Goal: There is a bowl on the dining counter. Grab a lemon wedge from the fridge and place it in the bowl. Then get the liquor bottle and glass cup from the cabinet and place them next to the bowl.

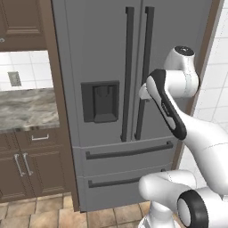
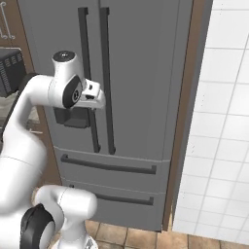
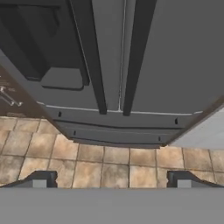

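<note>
The grey steel fridge [image 1: 107, 53] stands straight ahead with both doors and both drawers closed. Its two dark vertical handles [image 1: 128, 67] run down the middle, and a dark dispenser recess [image 1: 100, 101] sits in the left door. My gripper [image 3: 111, 179] is open and holds nothing. It hovers just in front of the right door's handle [image 2: 104, 73] at about dispenser height, with the hand [image 2: 92, 95] pointed at the fridge [image 2: 141, 73] and tilted down. In the hand view the handles [image 3: 94, 61] hang above the fridge's drawers [image 3: 118, 131]. The bowl, dining counter, lemon wedge, liquor bottle and glass cup are out of view.
A marble counter [image 1: 26, 109] over brown drawer units [image 1: 22, 164] adjoins the fridge on the left, below a dark brown wall cabinet [image 1: 22, 22]. A white tiled wall [image 2: 223, 121] stands close on the right. Tan floor tiles [image 3: 100, 162] lie below.
</note>
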You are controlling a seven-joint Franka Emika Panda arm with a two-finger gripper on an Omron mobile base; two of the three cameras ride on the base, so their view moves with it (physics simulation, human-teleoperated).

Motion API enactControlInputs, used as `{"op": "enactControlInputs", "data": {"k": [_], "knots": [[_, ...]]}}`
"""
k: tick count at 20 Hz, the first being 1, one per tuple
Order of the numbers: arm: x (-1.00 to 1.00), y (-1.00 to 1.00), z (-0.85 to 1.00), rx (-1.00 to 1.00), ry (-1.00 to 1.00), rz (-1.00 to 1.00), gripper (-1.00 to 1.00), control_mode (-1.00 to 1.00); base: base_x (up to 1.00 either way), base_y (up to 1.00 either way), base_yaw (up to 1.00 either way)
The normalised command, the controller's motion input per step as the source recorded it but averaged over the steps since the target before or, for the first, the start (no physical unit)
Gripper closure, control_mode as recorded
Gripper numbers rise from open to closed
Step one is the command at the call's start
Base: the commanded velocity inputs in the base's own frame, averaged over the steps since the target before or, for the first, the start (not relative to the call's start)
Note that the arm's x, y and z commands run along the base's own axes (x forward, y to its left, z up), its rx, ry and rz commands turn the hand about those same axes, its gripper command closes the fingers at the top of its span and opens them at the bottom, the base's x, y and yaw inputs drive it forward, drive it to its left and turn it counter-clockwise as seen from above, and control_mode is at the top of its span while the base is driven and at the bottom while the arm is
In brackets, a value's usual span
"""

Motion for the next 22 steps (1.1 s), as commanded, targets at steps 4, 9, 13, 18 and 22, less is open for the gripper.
{"op": "enactControlInputs", "data": {"k": [4,9,13,18,22], "knots": [[0.14,-0.05,0.37,0.0,-0.3,0.0,-1.0,-1.0,0.0,0.0,0.0],[0.5,-0.01,0.39,0.0,-0.11,-0.01,-1.0,-1.0,0.0,0.0,0.0],[0.46,0.0,0.3,0.0,-0.03,-0.03,-1.0,-1.0,0.0,0.0,0.0],[0.29,-0.02,0.12,0.0,-0.09,-0.14,-1.0,-1.0,0.0,0.0,0.0],[0.14,-0.12,0.01,0.0,-0.17,-0.12,-1.0,-1.0,0.0,0.0,0.0]]}}
